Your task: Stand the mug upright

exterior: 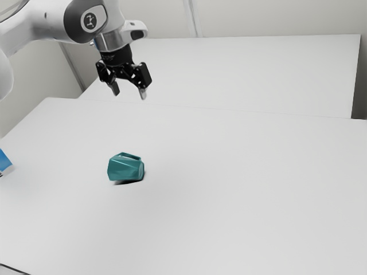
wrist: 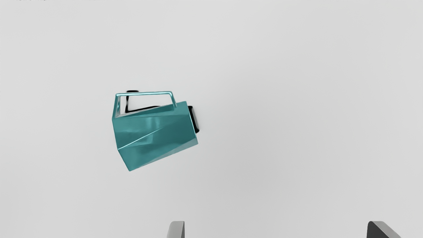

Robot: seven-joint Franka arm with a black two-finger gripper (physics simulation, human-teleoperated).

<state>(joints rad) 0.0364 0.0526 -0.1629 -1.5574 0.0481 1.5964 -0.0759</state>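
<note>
The mug [exterior: 126, 168] lies on its side on the pale tabletop [exterior: 229, 217], so the task's upright pose isn't met here. Its faceted body probably keeps it from rolling, one flat face serving as a foot. The handle [wrist: 144, 93] runs along one side and seems lifted clear of the surface, with its dark shadow falling apart from it. Which end is the mouth I can't say for certain.

The gripper [exterior: 130, 94] hangs well above the tabletop, pointing down, its jaws wide apart with nothing between them. That height seems sensible to me: it leaves room to line up over the mug and turn to suit its slant. The mug isn't centred between the jaws, so I'd expect a shift across before any descent. A grip across the body, clear of the handle, ought to let the arm [exterior: 43, 23] tip it onto its base; smooth, slanting faces could slip, though. Over at the exterior view's left edge sits something blue [exterior: 4, 161], well apart from the mug.
</note>
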